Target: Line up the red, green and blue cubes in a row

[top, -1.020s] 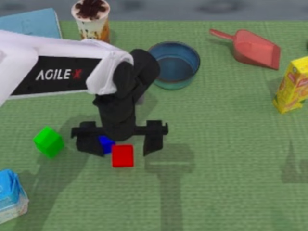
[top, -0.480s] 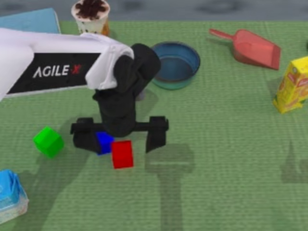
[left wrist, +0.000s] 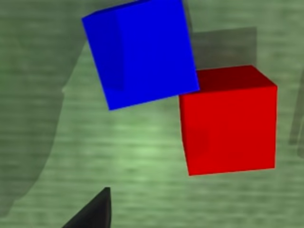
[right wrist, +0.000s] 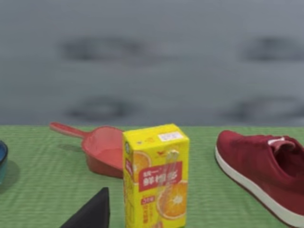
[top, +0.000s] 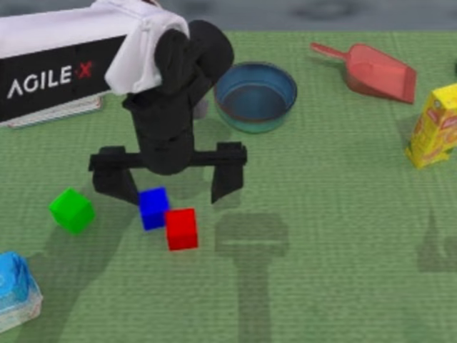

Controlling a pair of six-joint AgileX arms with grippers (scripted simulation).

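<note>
The blue cube rests on the green mat with one corner touching the red cube to its right and slightly nearer. The green cube sits apart at the left. My left gripper hangs open just behind the blue cube, holding nothing, one finger on each side. In the left wrist view the blue cube and red cube fill the picture, with one fingertip at the edge. The right arm is outside the top view. Its wrist view shows one fingertip far off-centre, with nothing held.
A blue bowl stands just behind the left gripper. A red scoop and a yellow juice carton are at the right, a blue-and-white pack at the front left. A red shoe lies beside the carton.
The left gripper has lifted and drawn back from the blue cube, which now lies uncovered against the red cube. The green cube has not moved.
</note>
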